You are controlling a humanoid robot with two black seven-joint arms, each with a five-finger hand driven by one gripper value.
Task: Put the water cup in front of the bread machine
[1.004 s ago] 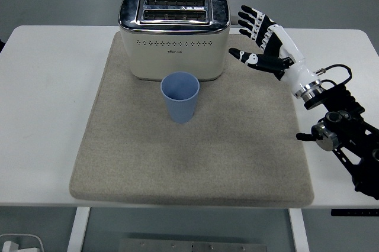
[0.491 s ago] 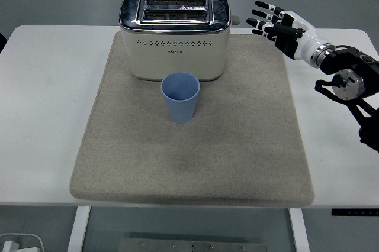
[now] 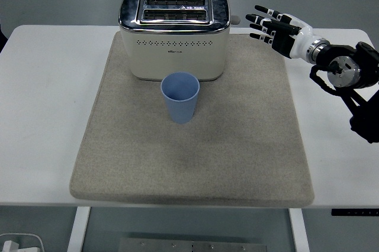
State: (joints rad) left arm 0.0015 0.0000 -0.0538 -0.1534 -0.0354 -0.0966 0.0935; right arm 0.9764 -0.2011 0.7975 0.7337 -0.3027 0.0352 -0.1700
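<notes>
- Water cup (image 3: pixel 180 97): a plain light-blue tumbler, upright and empty, open mouth up, standing on the beige mat (image 3: pixel 195 157) just in front of the bread machine (image 3: pixel 174 33).
- Bread machine: cream body, chrome top with two slots, at the mat's far edge on the white bench (image 3: pixel 41 116).
- Right hand (image 3: pixel 278 26): to the right of the bread machine, fingers (image 3: pixel 263 18) spread apart, stretched toward it, holding nothing and touching nothing.
</notes>
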